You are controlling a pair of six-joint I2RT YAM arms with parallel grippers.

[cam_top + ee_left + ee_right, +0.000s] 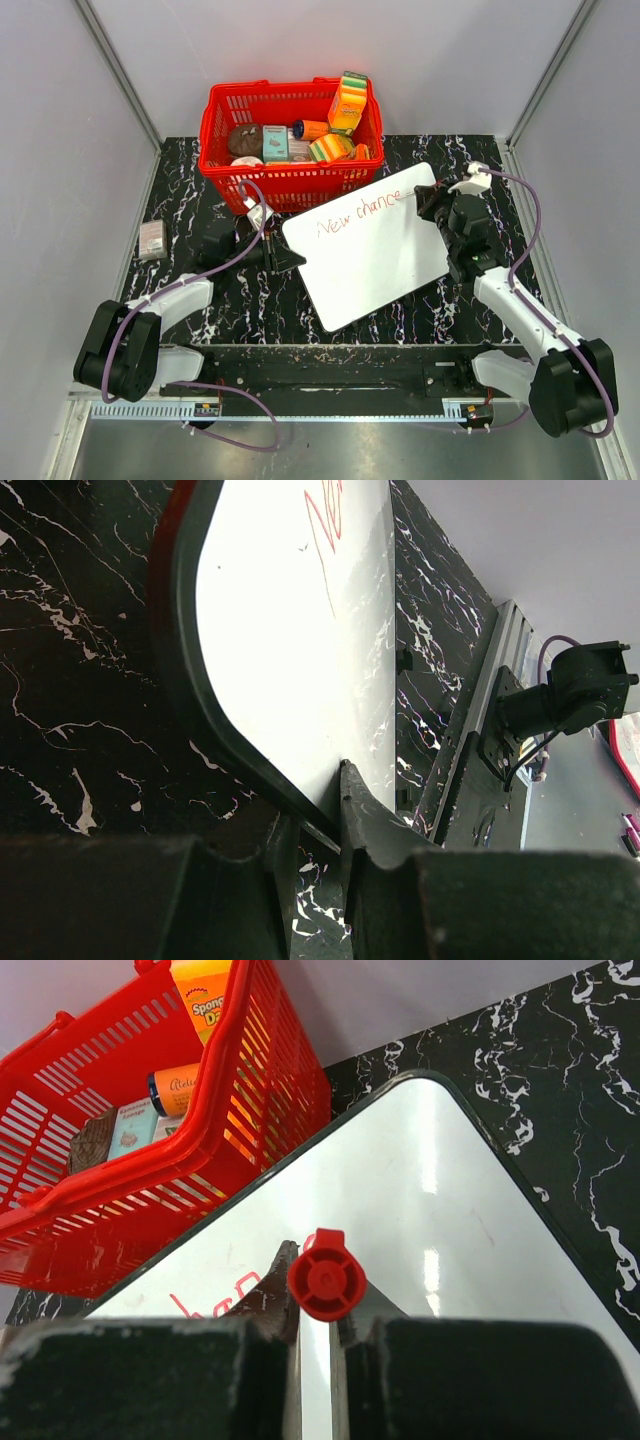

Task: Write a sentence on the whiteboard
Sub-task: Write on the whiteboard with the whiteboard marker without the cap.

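Observation:
The whiteboard (370, 262) lies tilted on the black marble table, with the sentence (358, 214) in thin red script reading "New chance" near its far edge. My left gripper (290, 258) is shut on the board's left edge. In the left wrist view one finger (372, 820) lies on the white face (290, 630) and the other sits beneath the rim. My right gripper (425, 200) hovers over the board's far right corner, shut on a red marker (326, 1275) whose round end faces the camera. Red strokes (215, 1305) show just left of the marker.
A red basket (290, 130) full of grocery packs stands right behind the board, almost touching its far edge (150, 1160). A small grey packet (152, 240) lies at the table's left edge. Grey walls close in on both sides.

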